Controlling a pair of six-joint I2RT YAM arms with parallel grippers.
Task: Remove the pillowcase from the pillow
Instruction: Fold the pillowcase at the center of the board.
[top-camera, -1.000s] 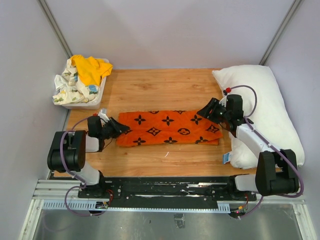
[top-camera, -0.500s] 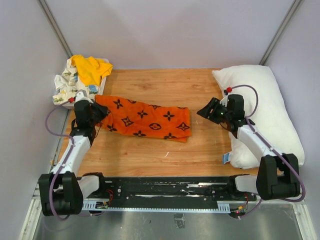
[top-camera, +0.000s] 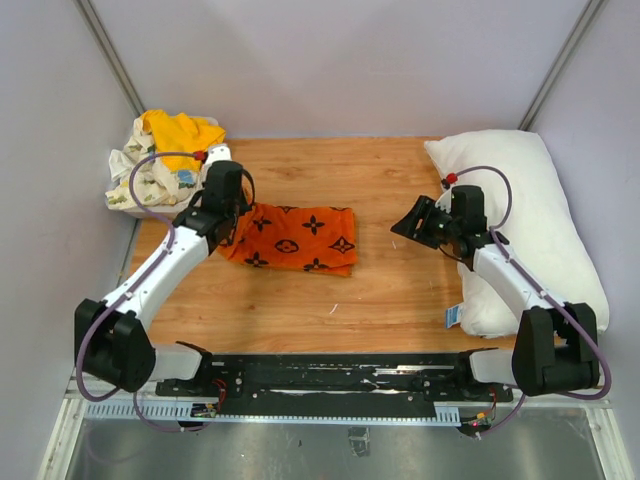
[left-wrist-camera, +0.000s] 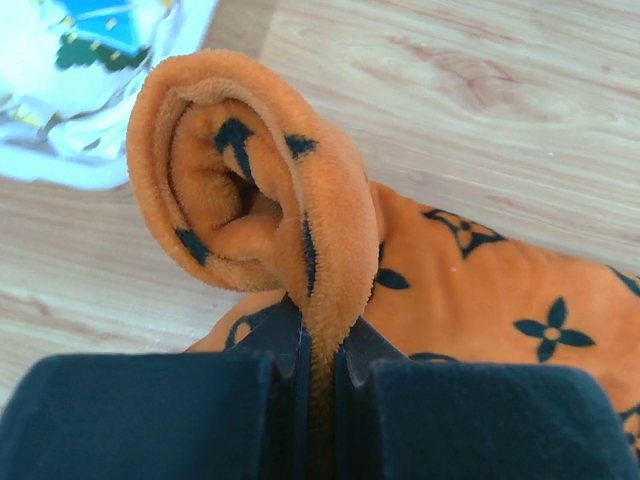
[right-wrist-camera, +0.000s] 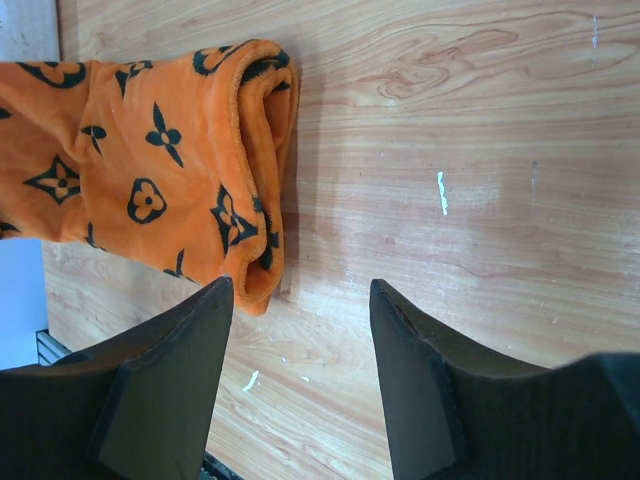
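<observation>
Left gripper (left-wrist-camera: 320, 372) pinches a rolled edge of the pillowcase (top-camera: 300, 238), pads pressed together on the orange fabric, at about 9 o'clock of the table (top-camera: 380, 170) centre. Right gripper (right-wrist-camera: 300, 292) is spread wide and holds nothing, over bare wood at 3 o'clock of the pillowcase's free end. Pillowcase lies folded flat on the table, its left end lifted by the left gripper, fully off the pillow (top-camera: 545, 220) and well apart from it. Pillow sits along the 3 o'clock edge, blue tag (top-camera: 452, 318) at its near corner. Bin (top-camera: 135, 207) at 10 o'clock holds two cloths: yellow cloth (top-camera: 180, 135) and floral cloth (top-camera: 135, 165). Count: one pillowcase, one pillow, one bin, two cloths.
</observation>
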